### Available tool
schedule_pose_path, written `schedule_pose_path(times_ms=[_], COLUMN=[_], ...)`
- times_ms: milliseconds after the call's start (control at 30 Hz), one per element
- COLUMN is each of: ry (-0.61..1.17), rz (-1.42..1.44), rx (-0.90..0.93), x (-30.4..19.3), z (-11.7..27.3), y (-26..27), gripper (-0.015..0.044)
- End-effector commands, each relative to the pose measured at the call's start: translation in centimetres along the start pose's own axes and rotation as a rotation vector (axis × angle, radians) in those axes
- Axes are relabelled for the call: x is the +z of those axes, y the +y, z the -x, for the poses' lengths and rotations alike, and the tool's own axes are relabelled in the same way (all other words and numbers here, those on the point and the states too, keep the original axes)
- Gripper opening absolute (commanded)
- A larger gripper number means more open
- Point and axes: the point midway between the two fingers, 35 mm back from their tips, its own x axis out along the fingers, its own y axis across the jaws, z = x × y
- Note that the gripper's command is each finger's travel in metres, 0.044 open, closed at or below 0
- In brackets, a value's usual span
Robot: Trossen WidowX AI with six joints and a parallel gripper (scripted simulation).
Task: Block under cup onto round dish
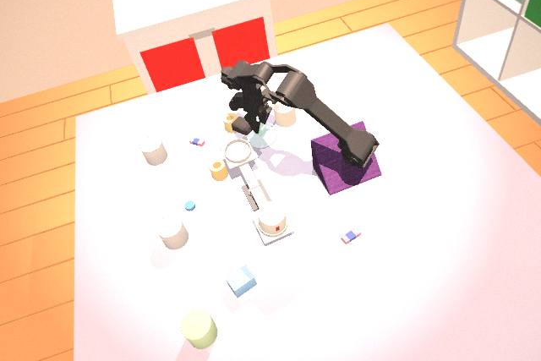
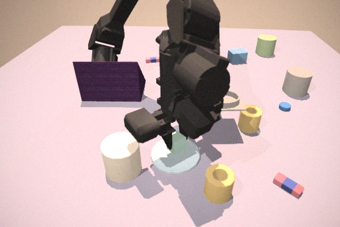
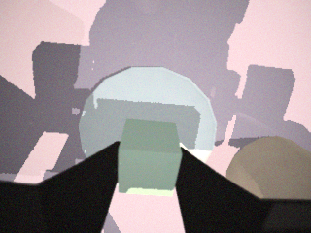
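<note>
My gripper (image 2: 178,141) (image 3: 148,150) is shut on a pale green block (image 2: 179,144) (image 3: 150,167). It holds the block low over the round dish (image 1: 262,142) (image 2: 175,168) (image 3: 151,80); whether the block touches the dish is unclear. A cream cup (image 1: 285,115) (image 2: 121,158) (image 3: 272,170) stands on the table beside the dish, not above it. Another cream cup (image 1: 272,221) with a red mark stands on the near end of the balance (image 1: 248,175) in the top view. The other end's ring (image 1: 225,152) (image 2: 233,102) holds no cup.
Yellow hollow cylinders (image 1: 218,170) (image 2: 219,187) stand near the dish and balance. A purple block (image 1: 323,165) (image 2: 109,81) stands by the arm's base. Grey-beige cylinders (image 1: 155,151) (image 1: 173,234), a blue box (image 1: 241,281) (image 2: 237,56) and a green cylinder (image 1: 199,329) (image 2: 265,45) stand farther off.
</note>
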Motion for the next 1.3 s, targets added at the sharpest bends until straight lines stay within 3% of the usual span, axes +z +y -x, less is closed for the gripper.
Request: schedule_pose_path(times_ms=[0, 300, 867, 1033, 1267], ry=[0.014, 0.014, 0.003, 0.012, 0.009], rz=[-0.01, -0.01, -0.001, -0.01, -0.014], rx=[0.006, 0.007, 0.0, 0.004, 0.007], x=[-0.3, -0.3, 0.0, -0.2, -0.2], z=[-1.0, -1.9, -0.6, 4.1, 6.0], y=[0.0, 0.0, 0.0, -0.1, -0.2], gripper=[0.0, 0.0, 0.044, 0.044, 0.044])
